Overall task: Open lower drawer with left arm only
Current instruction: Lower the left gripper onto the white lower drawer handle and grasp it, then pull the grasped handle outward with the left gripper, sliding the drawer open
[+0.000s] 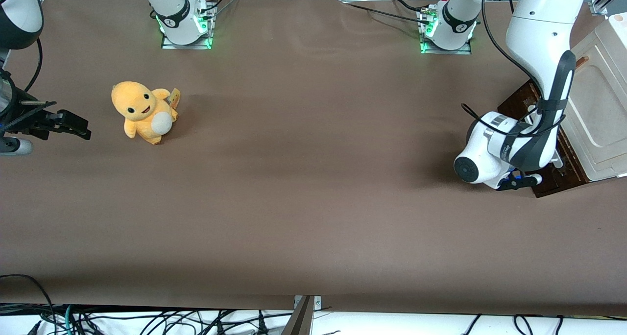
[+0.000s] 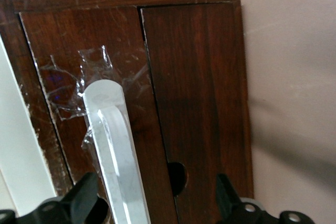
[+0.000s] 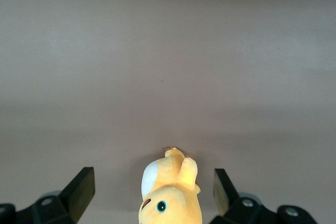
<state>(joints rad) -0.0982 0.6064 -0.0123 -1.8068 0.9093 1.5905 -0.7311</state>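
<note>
step: grasp handle | my gripper (image 2: 152,205) jaws spread, straddling the white bar handle (image 2: 113,150) of lower drawer (image 2: 194,77) | bar runs lengthwise between the jaws, nearer one finger

no readable text, label or number shows anywhere.

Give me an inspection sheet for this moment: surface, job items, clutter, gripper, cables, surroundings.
Surface: brown table, bare across the middle.
Job items: lower drawer, dark wood front, at the working arm's end of the table; its white bar handle is taped on. How far out the drawer is cannot be told.
Clutter: yellow plush toy toward the parked arm's end.
Gripper: left arm bent down at the drawer; gripper open, fingers either side of the handle, not closed on it.
Cables: black cable looped along the left arm.
Surroundings: cream cabinet panel above the drawer.
</note>
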